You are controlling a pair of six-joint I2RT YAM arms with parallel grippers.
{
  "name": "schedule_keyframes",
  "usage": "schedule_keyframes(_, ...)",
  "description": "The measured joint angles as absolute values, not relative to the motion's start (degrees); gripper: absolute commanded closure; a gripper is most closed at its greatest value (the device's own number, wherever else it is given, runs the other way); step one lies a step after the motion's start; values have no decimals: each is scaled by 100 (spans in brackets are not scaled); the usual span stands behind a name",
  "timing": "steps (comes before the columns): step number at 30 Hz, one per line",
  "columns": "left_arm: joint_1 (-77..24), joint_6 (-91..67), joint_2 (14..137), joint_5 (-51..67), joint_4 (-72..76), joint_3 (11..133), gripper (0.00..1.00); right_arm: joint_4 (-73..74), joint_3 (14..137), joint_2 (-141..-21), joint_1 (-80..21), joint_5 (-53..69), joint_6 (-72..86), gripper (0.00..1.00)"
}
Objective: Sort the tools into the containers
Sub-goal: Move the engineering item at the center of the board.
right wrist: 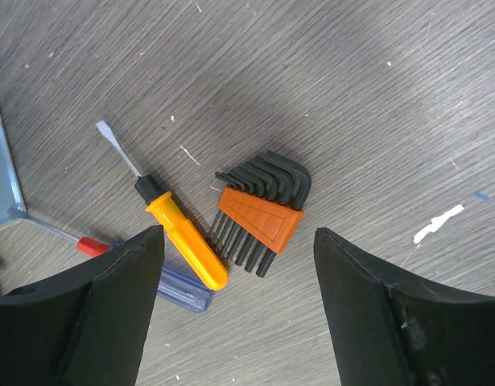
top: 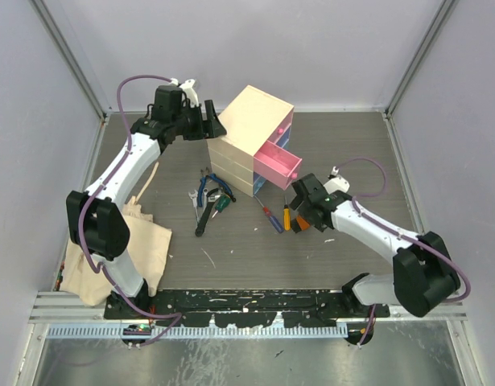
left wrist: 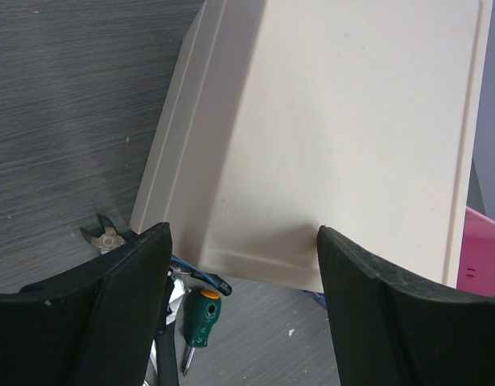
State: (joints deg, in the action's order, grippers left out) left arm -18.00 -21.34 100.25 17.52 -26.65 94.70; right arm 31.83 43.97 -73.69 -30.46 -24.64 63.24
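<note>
right end effector (right wrist: 237, 237) hangs open over the black-orange hex key set (right wrist: 259, 213), lying on the counter (right wrist: 352, 96) just beside the orange screwdriver (right wrist: 187, 245). best lowered straight, jaws straddling only its holder, before heading for the open pink drawer (top: 269, 156).

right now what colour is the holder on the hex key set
Orange holder, with black keys fanned out of it; clearest in the right wrist view.

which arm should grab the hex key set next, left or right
Right. The right claw, open, hangs directly over the hex key set, next to the orange-handled screwdriver, with the pink drawer pulled out nearby. The left claw is far off, by the cream chest.
</note>
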Motion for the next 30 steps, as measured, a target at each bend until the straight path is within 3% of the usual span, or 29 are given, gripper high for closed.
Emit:
schedule_keyframes(10, -1800, -2132, 10025, 1754, -2672, 9472, 27, 3769, 4960, -8582, -3225, -2687, 7116, 20)
schedule_keyframes(30, -1787, -2134, 10025, 1776, -2681, 9472, 27, 3553, 4584, -8663, -3291, -2606, 7345, 25)
